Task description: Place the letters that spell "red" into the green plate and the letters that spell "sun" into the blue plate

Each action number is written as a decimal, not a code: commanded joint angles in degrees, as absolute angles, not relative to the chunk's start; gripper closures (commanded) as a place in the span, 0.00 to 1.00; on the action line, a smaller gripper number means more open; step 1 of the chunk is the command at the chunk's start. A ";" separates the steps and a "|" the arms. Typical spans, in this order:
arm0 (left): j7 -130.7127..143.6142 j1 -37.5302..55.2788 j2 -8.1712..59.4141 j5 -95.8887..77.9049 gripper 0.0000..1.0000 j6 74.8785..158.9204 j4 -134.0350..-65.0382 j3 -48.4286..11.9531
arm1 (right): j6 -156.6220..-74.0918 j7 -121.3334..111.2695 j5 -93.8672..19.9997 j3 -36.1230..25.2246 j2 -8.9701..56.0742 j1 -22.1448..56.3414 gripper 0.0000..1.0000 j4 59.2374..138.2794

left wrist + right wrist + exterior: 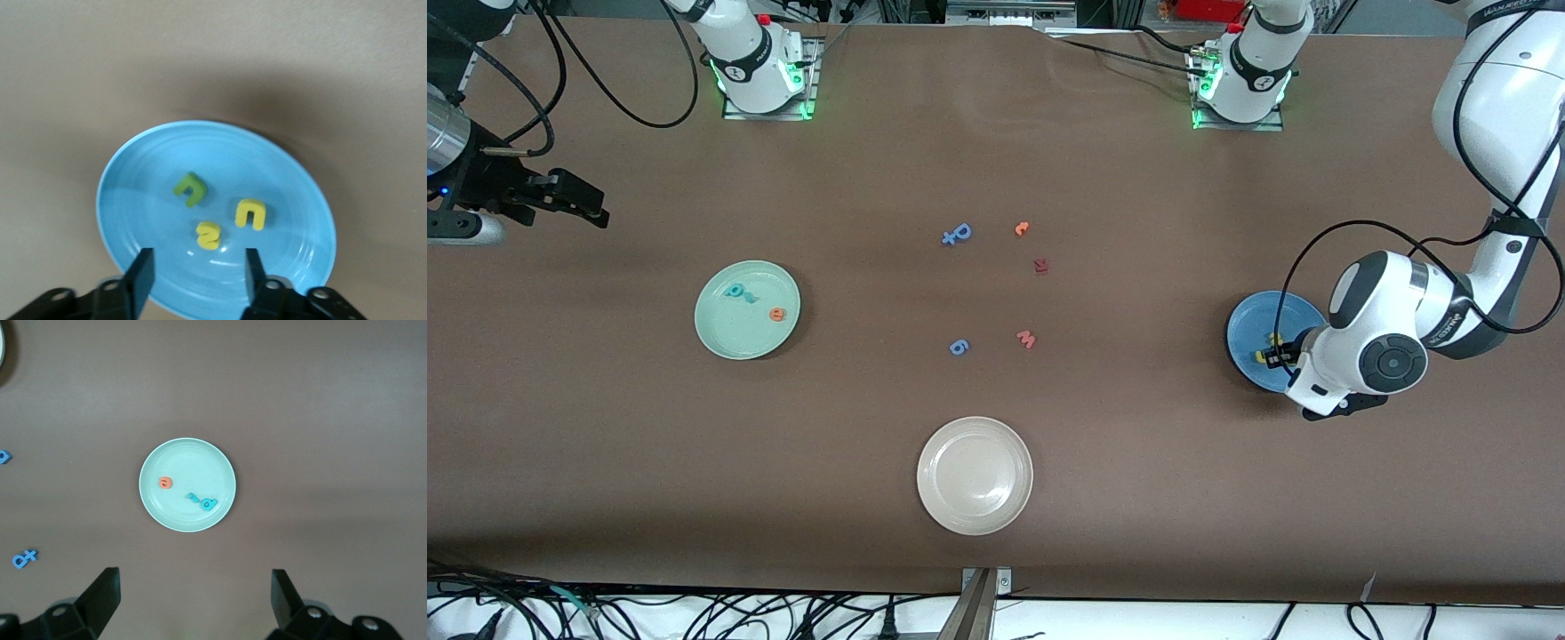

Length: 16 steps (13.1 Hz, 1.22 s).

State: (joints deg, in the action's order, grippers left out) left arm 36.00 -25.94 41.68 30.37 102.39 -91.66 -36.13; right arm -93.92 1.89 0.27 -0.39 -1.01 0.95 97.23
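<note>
The blue plate [1249,324] lies at the left arm's end of the table. My left gripper [1276,354] hangs just over it, open, with nothing between its fingers [140,270]. In the blue plate [133,173] lie a yellow "s" [208,235], a yellow arch [251,213] and a green arch [190,189], all apart from the fingers. The green plate [738,336] holds the orange "e" [777,314] and two teal letters [738,291]. My right gripper [574,203] waits open, high at the right arm's end; its wrist view looks down on the green plate [187,460].
A cream-white plate [975,476] lies nearest the front camera. Loose letters lie mid-table: three periwinkle ones [957,234] [959,347], an orange "c" shape [1022,228], a dark red one [1040,265] and a salmon "w" [1026,339].
</note>
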 commanded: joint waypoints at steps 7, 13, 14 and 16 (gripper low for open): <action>14.90 -32.68 35.16 26.90 0.00 90.29 -83.34 -36.91 | -92.64 0.62 0.70 0.00 -1.67 0.97 0.00 97.65; -8.77 -28.28 19.83 8.58 0.00 85.69 -86.82 -23.20 | -94.65 1.14 0.18 0.00 -1.50 0.88 0.00 97.73; -8.79 -22.30 15.16 4.18 0.00 85.69 -89.19 -15.29 | -94.83 2.10 -0.35 0.00 -1.49 0.88 0.00 97.73; -7.83 -12.97 9.16 1.06 0.00 84.04 -90.18 -6.37 | -94.92 2.29 -0.35 0.00 -1.58 0.88 0.00 97.73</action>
State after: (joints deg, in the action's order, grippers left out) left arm -6.84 -21.99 18.32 3.92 84.66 -84.76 -15.08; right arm -94.24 1.34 0.34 -0.21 -1.01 0.98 97.25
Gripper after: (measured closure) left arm 0.000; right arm 0.000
